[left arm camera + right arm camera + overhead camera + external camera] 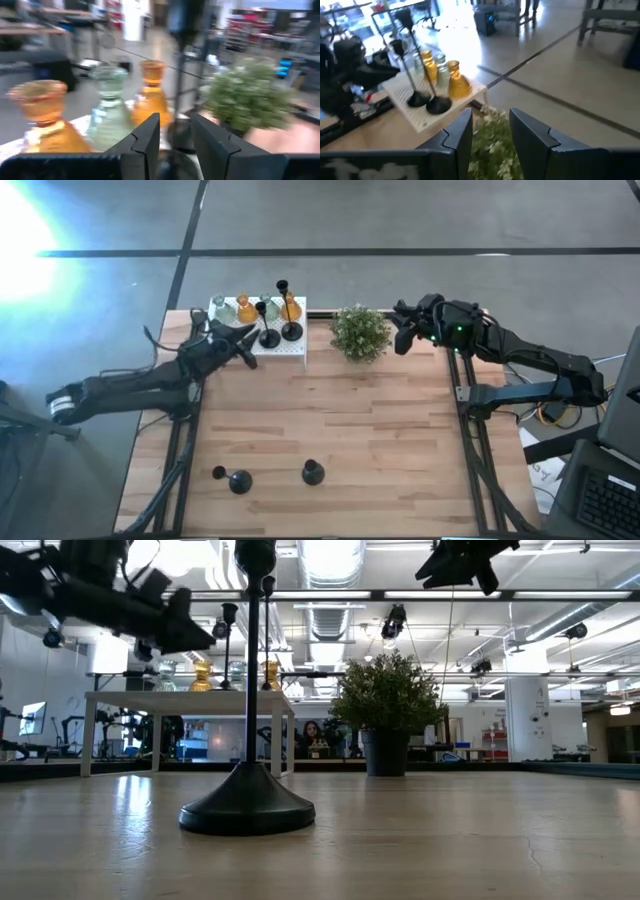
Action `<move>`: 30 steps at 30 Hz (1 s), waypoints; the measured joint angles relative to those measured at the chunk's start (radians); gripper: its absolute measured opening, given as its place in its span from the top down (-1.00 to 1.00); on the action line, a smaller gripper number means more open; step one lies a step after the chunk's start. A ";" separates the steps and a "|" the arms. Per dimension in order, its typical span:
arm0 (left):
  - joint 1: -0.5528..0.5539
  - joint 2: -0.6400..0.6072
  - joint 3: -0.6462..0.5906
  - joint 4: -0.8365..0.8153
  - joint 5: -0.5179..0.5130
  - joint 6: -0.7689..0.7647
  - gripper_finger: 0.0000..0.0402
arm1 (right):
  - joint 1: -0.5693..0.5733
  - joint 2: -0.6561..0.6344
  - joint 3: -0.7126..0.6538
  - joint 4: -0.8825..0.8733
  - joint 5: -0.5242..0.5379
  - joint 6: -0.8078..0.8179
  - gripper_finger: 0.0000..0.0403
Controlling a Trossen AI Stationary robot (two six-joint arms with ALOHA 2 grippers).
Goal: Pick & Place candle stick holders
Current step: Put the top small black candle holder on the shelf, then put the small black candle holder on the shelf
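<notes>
A white perforated box (285, 348) stands at the table's far edge. On it stand amber glass holders (245, 309), two clear glass holders (109, 117) and two black stemmed holders (290, 330). My left gripper (247, 345) is open at the box's near left side, and the nearer black holder (179, 127) stands just ahead of the gap between its fingers (175, 145). My right gripper (402, 332) is open and empty, in the air beside the potted plant (360, 332). Its wrist view looks down past its fingers (490, 135) on the plant. Two black holders (240, 482) rest on their bases near the table's front edge.
The bushy plant (388, 705) stands at the far edge between the box and my right arm. The black holders near the front sit left of centre; one (247, 802) shows large in the low view. Bare wood lies across the table's middle and right (380, 420).
</notes>
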 joint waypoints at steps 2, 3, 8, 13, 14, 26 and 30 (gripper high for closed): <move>0.000 -0.071 0.029 -0.122 0.093 -0.031 0.43 | 0.000 0.000 0.000 -0.014 -0.046 0.003 0.39; 0.000 -0.100 0.045 -0.186 0.154 -0.053 0.43 | 0.000 0.000 0.000 -0.022 -0.080 0.006 0.39; 0.000 -0.194 0.119 -0.412 0.505 -0.168 0.43 | 0.006 0.018 0.000 -0.023 -0.341 0.008 0.39; 0.000 -0.222 0.161 -0.431 0.791 -0.286 0.43 | 0.072 0.042 0.000 -0.022 -0.490 0.010 0.46; 0.000 -0.225 0.171 -0.431 0.830 -0.299 0.43 | 0.093 0.045 0.000 -0.022 -0.491 0.016 0.48; -0.002 -0.226 0.395 -0.539 1.028 -0.160 0.54 | 0.379 0.100 0.000 -0.011 -0.408 0.188 0.77; -0.002 -0.226 0.488 -0.743 1.030 -0.121 0.61 | 0.490 0.144 0.000 -0.011 -0.339 0.237 0.83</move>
